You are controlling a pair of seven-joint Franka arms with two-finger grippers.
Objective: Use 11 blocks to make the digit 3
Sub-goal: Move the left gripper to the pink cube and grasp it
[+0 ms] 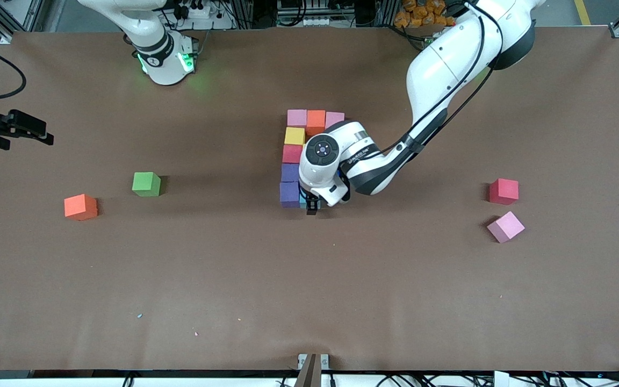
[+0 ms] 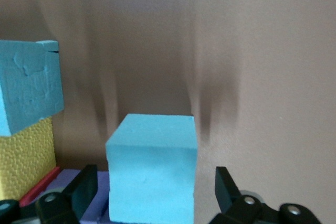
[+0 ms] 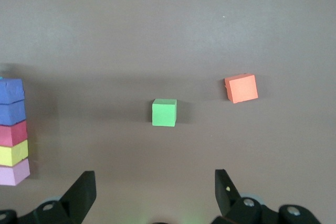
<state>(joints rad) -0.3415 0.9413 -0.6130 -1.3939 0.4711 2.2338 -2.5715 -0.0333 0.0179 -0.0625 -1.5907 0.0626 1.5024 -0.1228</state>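
Observation:
Several blocks form a figure at mid-table: pink (image 1: 297,117), orange (image 1: 315,121) and pink (image 1: 334,118) in a row, then yellow (image 1: 294,135), red (image 1: 292,153) and two purple (image 1: 289,193) in a column toward the front camera. A cyan block (image 2: 152,166) rests on the table against the nearest purple one, on the side toward the left arm's end. My left gripper (image 2: 155,190) is open around it, with a gap at each finger. A second cyan block (image 2: 29,90) shows beside a yellow one (image 2: 26,156). My right gripper (image 3: 155,182) waits open and empty, high above the table.
A green cube (image 1: 146,184) and a loose orange block (image 1: 80,207) lie toward the right arm's end. A red block (image 1: 503,191) and a pink block (image 1: 505,226) lie toward the left arm's end. The left arm's wrist (image 1: 323,156) covers part of the figure.

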